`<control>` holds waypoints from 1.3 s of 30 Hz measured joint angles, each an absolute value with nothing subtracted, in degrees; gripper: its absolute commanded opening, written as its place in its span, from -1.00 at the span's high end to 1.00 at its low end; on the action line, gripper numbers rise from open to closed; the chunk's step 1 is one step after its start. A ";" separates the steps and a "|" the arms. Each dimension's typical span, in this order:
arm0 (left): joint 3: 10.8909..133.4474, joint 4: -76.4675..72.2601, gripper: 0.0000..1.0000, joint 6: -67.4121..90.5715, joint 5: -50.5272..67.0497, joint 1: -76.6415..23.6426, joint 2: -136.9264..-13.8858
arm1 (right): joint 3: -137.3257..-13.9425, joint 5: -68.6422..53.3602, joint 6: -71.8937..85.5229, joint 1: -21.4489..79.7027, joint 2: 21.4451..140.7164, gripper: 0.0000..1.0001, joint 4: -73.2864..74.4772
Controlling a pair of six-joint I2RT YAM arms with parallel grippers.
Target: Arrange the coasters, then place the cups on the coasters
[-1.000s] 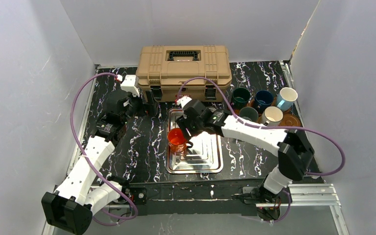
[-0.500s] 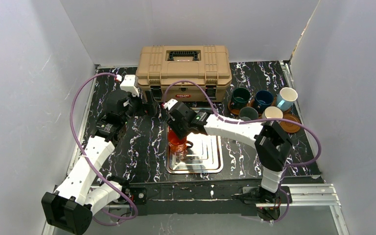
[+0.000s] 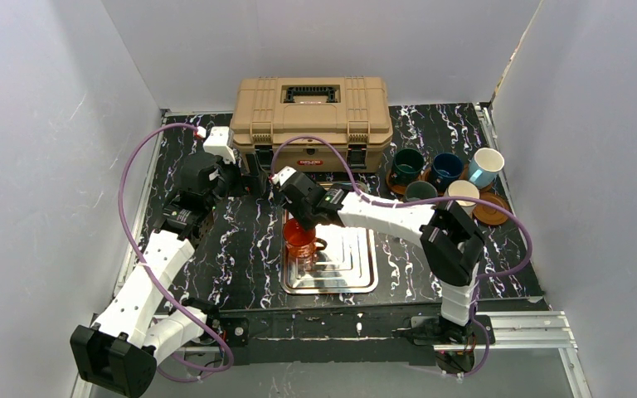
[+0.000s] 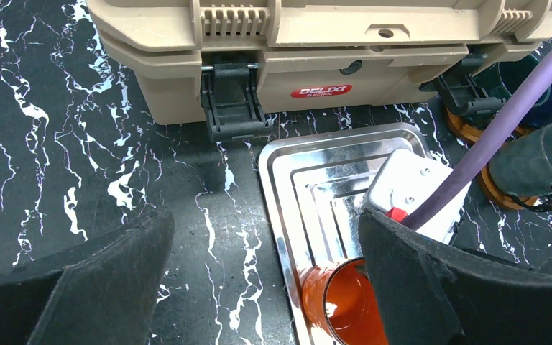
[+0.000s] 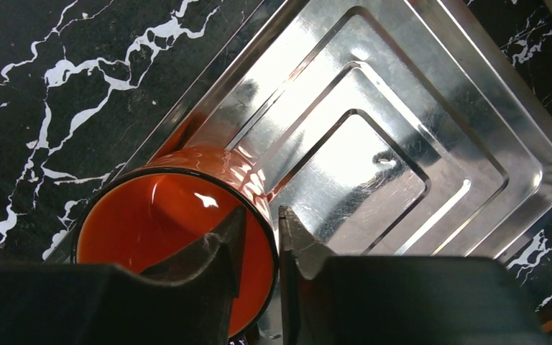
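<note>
The orange cup (image 3: 300,236) stands upright at the left edge of the steel tray (image 3: 350,275). My right gripper (image 3: 303,217) is over it, one finger inside the orange cup (image 5: 165,215) and one outside its rim. The right gripper (image 5: 259,215) is narrow but still open, with a sliver of space at the inner finger. My left gripper (image 3: 253,184) hovers open over bare table left of the tray (image 4: 309,158), holding nothing. The other cups, teal (image 3: 407,162), navy (image 3: 446,166), light blue (image 3: 486,166), grey-green (image 3: 420,192) and cream (image 3: 462,195), cluster at back right among brown coasters (image 3: 493,207).
A tan toolbox (image 3: 312,112) stands at the back, just behind the tray. The right arm's purple cable (image 3: 357,162) loops over the tray's far end. White walls close in on both sides.
My right gripper slid left over the orange cup, dropped astride its rim, and its jaws narrowed. The cup stayed in place. The left arm has not moved.
</note>
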State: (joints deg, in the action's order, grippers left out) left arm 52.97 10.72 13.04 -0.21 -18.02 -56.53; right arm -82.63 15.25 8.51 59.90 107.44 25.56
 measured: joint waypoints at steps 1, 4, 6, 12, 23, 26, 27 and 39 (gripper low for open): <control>52.97 10.72 -0.97 13.04 -0.23 -18.02 -56.53 | -82.70 15.38 8.51 59.86 107.44 0.53 25.56; 52.97 10.72 -0.97 13.04 -0.23 -18.02 -56.53 | -82.72 15.84 8.08 59.86 107.42 0.73 25.89; 52.97 10.72 -0.96 13.04 -0.25 -18.02 -56.53 | -82.72 15.94 8.14 59.88 107.31 0.84 26.22; 52.97 10.72 -0.97 13.04 -0.36 -18.02 -56.53 | -82.65 16.10 9.87 60.01 106.24 0.97 27.03; 52.97 10.72 -0.97 13.02 -0.89 -18.02 -56.51 | -81.23 22.52 17.02 60.03 97.30 0.97 38.26; 52.97 10.72 -0.97 13.04 -0.99 -18.02 -56.51 | -82.24 26.24 20.18 60.03 94.89 0.97 43.33; 52.97 10.72 -0.96 13.04 -1.02 -18.02 -56.51 | -83.35 28.32 21.89 60.01 94.17 0.97 46.26; 52.97 10.72 -0.96 13.04 -1.02 -18.02 -56.51 | -90.24 35.11 31.18 35.83 81.56 0.97 62.46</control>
State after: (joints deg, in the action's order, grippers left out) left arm 52.97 10.72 13.04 -1.02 -18.02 -56.51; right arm -90.24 35.11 31.18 35.83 81.56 62.46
